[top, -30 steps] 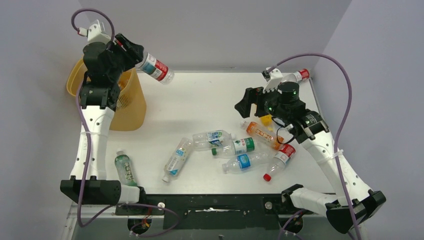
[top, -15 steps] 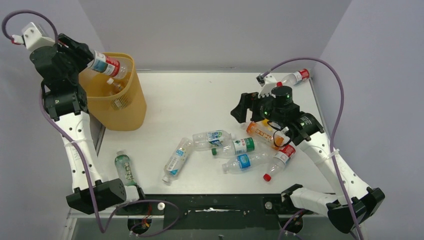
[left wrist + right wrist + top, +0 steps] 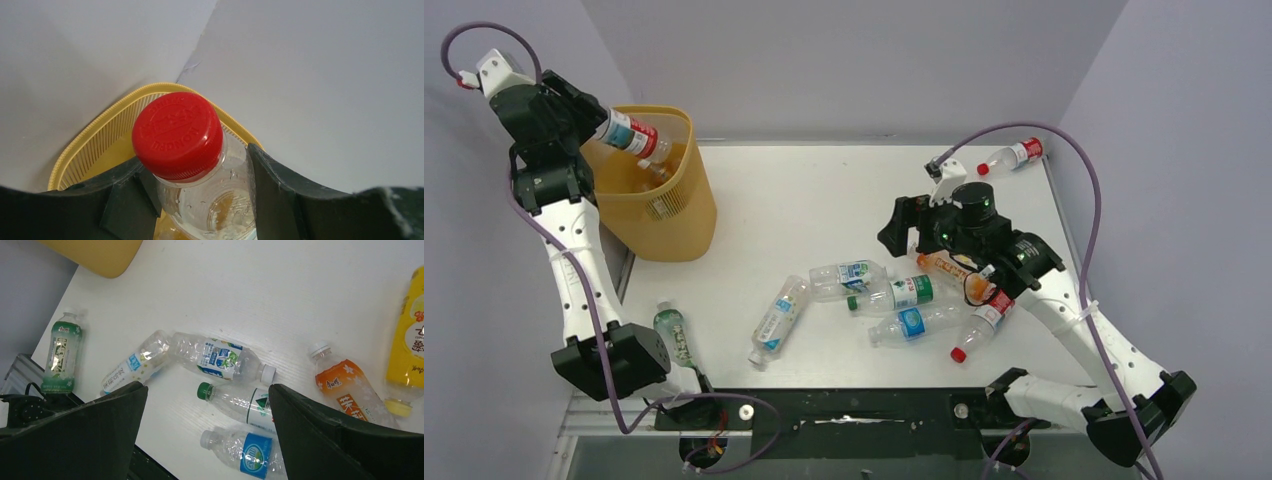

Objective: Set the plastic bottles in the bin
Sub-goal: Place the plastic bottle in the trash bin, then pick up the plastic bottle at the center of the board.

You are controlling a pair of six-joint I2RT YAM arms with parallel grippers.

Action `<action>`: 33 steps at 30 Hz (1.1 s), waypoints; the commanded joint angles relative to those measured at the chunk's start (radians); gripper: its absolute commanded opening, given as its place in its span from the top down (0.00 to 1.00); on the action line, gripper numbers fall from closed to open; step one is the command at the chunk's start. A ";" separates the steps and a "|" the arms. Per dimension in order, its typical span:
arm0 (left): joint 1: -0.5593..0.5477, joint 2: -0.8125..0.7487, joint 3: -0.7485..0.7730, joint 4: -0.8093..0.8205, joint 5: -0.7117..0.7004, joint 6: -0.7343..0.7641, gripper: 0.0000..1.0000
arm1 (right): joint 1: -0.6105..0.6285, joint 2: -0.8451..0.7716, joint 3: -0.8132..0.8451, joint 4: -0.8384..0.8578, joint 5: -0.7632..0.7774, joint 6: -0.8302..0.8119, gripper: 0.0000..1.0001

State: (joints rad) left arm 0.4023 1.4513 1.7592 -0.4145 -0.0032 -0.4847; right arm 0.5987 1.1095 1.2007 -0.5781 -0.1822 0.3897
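Upper left, the left gripper point(image 3: 602, 125) pinches a red-capped bottle point(image 3: 629, 134) over the bin point(image 3: 686, 195) — release seems due next; the right gripper point(image 3: 896, 226), fingers spread, hovers above scattered bottles point(image 3: 894, 293).

The left arm point(image 3: 576, 265) stands tall just left of the bin point(image 3: 664, 220). At the top its wrist bends over, so the left gripper point(image 3: 589, 115) points sideways across the bin's rim. Its two fingers squeeze a bottle point(image 3: 632, 134) near the red cap, right above the bin's mouth. The right arm point(image 3: 1064, 310) is bent low, far to the right of the bin. The right gripper point(image 3: 902, 225) points down at the scattered bottles, its fingers spread wide and holding nothing.
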 commanded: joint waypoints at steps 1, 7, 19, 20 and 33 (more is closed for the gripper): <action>0.006 0.026 0.005 0.062 -0.009 0.020 0.46 | 0.012 -0.045 -0.020 0.023 0.046 0.029 0.02; 0.005 0.067 0.043 0.024 0.011 0.029 0.19 | 0.019 -0.035 -0.013 0.025 0.051 0.035 0.02; -0.096 -0.009 0.023 0.040 0.145 -0.024 0.17 | 0.038 -0.053 -0.046 0.035 0.084 0.079 0.02; -0.141 -0.030 0.012 0.045 0.144 -0.023 0.17 | 0.042 -0.059 -0.059 0.042 0.084 0.088 0.02; -0.771 -0.089 -0.236 0.048 -0.025 0.074 0.16 | 0.062 -0.097 -0.241 0.133 0.113 0.147 0.02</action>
State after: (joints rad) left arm -0.2668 1.3678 1.6123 -0.3889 0.0452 -0.4564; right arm 0.6506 1.0199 0.9619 -0.5243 -0.0998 0.5232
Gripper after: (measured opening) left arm 0.837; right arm 0.977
